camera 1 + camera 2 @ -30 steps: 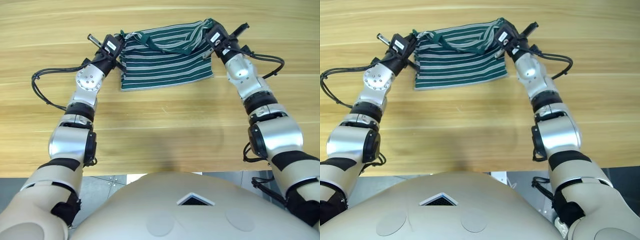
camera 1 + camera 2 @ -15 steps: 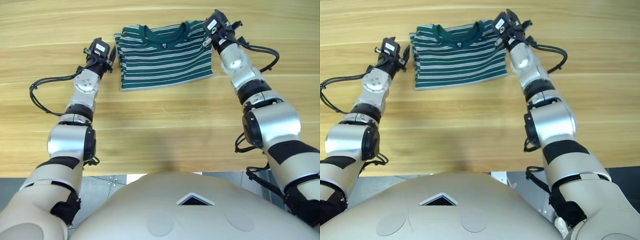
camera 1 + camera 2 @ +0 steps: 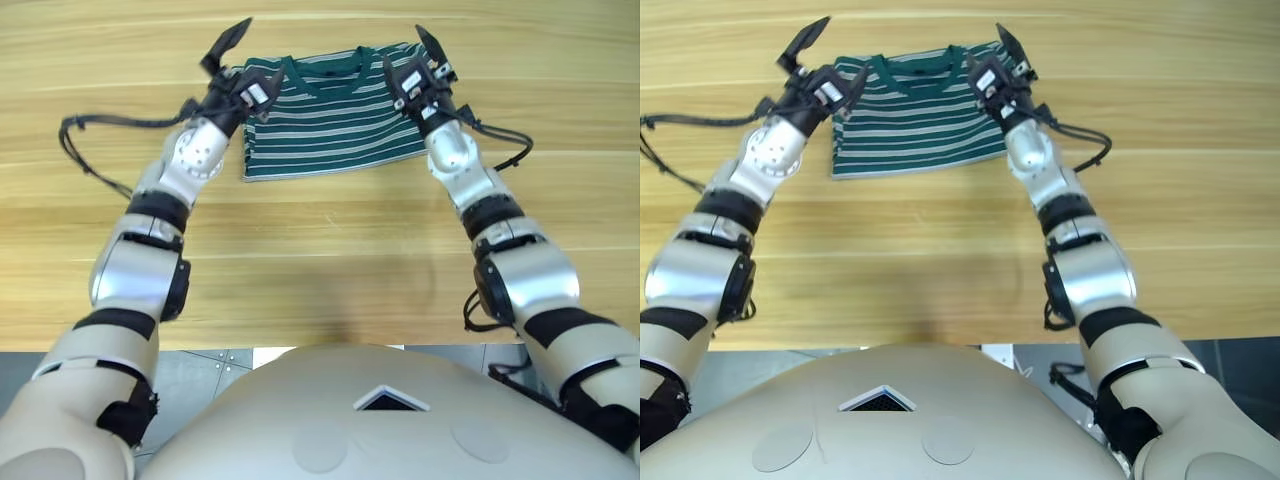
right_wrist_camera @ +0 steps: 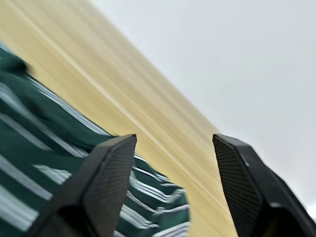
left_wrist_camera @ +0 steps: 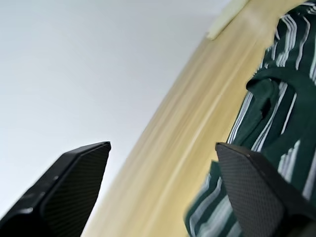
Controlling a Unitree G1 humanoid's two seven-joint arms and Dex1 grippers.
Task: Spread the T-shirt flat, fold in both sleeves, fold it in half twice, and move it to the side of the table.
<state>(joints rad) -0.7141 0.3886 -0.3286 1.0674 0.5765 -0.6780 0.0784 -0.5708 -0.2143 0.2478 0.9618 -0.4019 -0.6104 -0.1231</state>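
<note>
The green T-shirt [image 3: 330,120] with white stripes lies folded into a flat rectangle on the far part of the wooden table [image 3: 320,250], its collar at the far edge. My left gripper [image 3: 238,68] hovers over the shirt's far left corner, open and tilted up, with nothing between its fingers [image 5: 69,192]. Over the far right corner my right gripper [image 3: 418,62] is also open and empty, as its fingers [image 4: 106,187] show in the right wrist view. Striped fabric [image 5: 276,123] lies just beneath both grippers.
Bare wood surrounds the shirt on the left, the right and towards me. The table's near edge [image 3: 300,347] runs close to my body. Black cables [image 3: 95,125] loop beside each forearm above the tabletop.
One second ago both grippers held the shirt's far edge lifted. They let it down flat, drew apart, and now have swung inward above the far corners, tilted up and open.
</note>
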